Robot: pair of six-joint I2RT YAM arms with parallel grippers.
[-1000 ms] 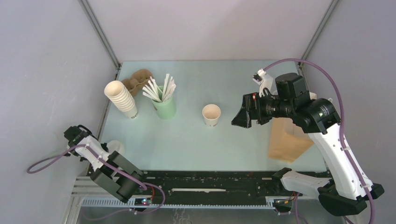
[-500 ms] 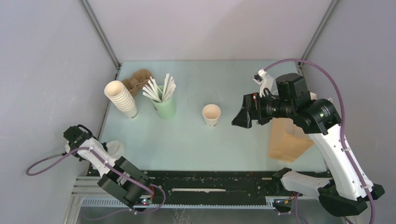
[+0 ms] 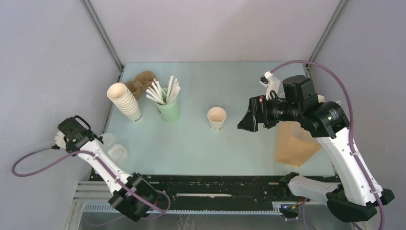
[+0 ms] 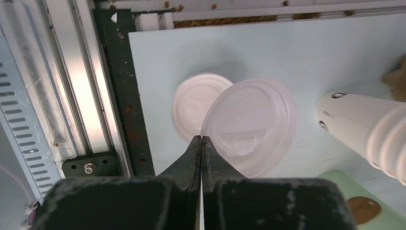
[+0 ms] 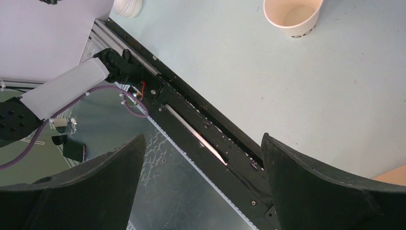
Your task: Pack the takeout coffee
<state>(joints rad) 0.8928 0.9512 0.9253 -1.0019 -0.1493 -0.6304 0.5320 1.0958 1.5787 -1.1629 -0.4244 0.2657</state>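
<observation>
Two arms of like build. The left arm [image 3: 98,160], at the lower left of the overhead frame, and the right arm [image 3: 347,158], at the right, have white moulded links joined by black cylindrical joint housings, and each ends below in a black base. A purple cable [image 3: 306,62] runs in a loose loop off each arm. The left gripper [image 4: 201,141] and right gripper [image 5: 203,139] have matte black fingers with a grainy surface, broad at the root and narrowing to wedge-shaped tips.
</observation>
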